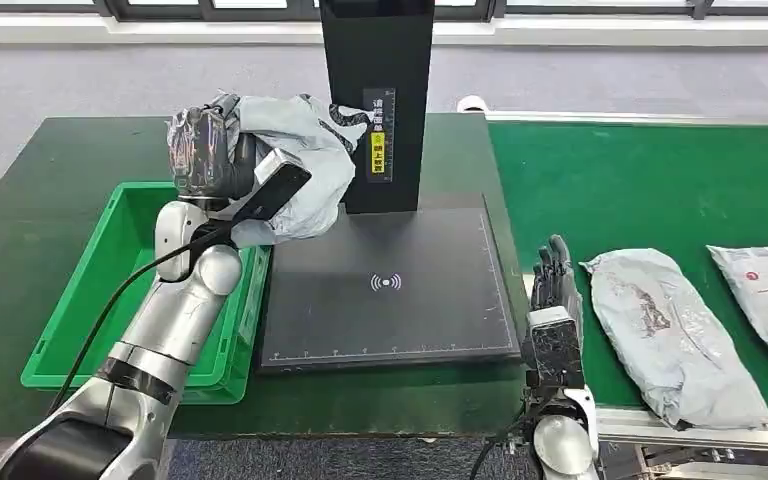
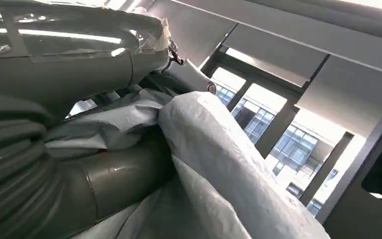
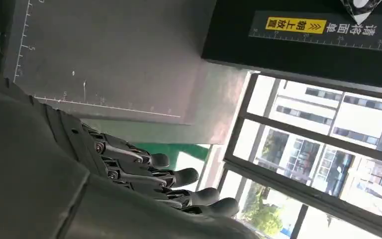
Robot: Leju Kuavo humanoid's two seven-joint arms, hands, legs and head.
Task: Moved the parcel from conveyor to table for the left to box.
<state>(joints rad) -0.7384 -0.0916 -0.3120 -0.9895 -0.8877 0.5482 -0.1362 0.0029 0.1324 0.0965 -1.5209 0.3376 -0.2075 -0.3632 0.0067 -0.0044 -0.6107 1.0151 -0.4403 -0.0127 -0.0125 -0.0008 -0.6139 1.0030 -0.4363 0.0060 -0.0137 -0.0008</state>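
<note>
Head view shows the parcel (image 1: 295, 165), a soft grey plastic mailer bag, much crumpled, with a small dark print near its far edge. The left hand (image 1: 205, 150) holds it raised in the air, between the green bin (image 1: 80, 290) on the hand's left and the black scanner plate (image 1: 390, 280) on its right. The bag bulges out to the right of the hand and reaches the front of the black upright post (image 1: 375, 100); I cannot tell if it touches the post. In the left wrist view the grey bag (image 2: 219, 164) is folded over the thumb and hides the fingers. What the print says is too small to read. The right hand (image 1: 557, 300) is low at the table's edge, beside the conveyor belt (image 1: 640, 180), fingers straight, close together and holding nothing. Two more grey bags (image 1: 670, 335) lie on the belt to its right; the far one is cut off by the picture's edge.
</note>
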